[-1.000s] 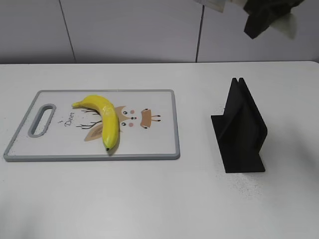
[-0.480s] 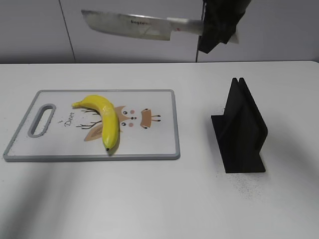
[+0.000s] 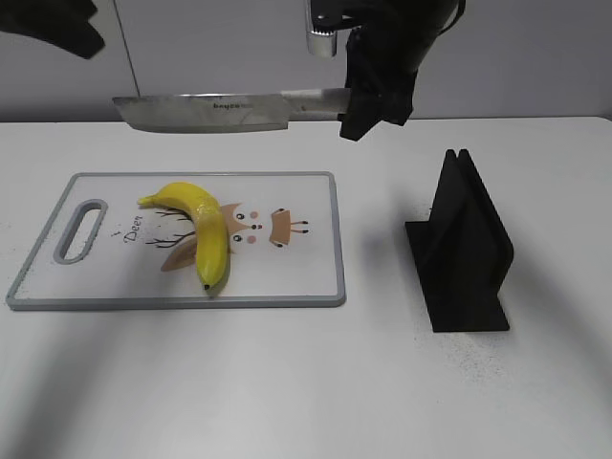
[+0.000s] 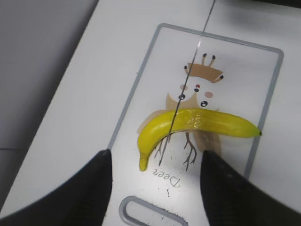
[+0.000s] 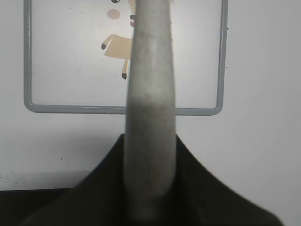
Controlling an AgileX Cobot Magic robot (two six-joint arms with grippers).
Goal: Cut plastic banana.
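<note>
One plastic banana, dark tip toward camera, right hand clamping knife

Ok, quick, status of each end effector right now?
Left end effector: open, empty, hovering above the plastic banana.
Right end effector: closed on the knife handle.

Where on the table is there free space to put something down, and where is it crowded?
Free: the table in front of the cutting board and the black stand, the gap between those two, and the board's right end past the banana. Crowded: above the board, where the right gripper holds the knife.
</note>
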